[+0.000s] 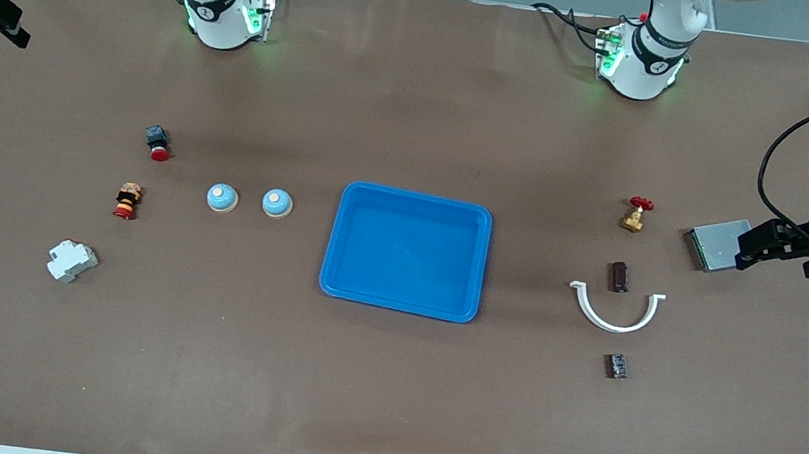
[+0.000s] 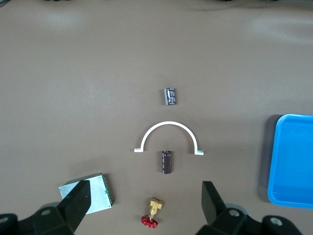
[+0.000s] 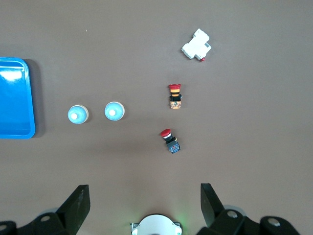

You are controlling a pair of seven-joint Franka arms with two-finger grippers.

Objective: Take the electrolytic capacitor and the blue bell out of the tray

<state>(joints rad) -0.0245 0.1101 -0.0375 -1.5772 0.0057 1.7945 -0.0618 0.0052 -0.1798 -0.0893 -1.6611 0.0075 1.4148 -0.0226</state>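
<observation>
A dark cylindrical capacitor (image 1: 619, 277) (image 2: 167, 162) lies inside the open side of a white arc. Two blue dome bells (image 1: 222, 197) (image 1: 277, 203) (image 3: 114, 111) (image 3: 78, 114) stand side by side, between the blue tray (image 1: 399, 300) and the right arm's end. My left gripper (image 2: 145, 190) hangs open high over the table, above a red-handled brass valve (image 2: 153, 213), and holds nothing. High over the table my right gripper (image 3: 144, 190) hangs open and empty.
A white arc (image 1: 615, 317), a small dark component (image 1: 617, 366) and a grey metal box (image 1: 715, 241) lie toward the left arm's end. Two red-topped buttons (image 1: 158, 142) (image 1: 128, 201) and a white breaker (image 1: 72, 261) lie toward the right arm's end.
</observation>
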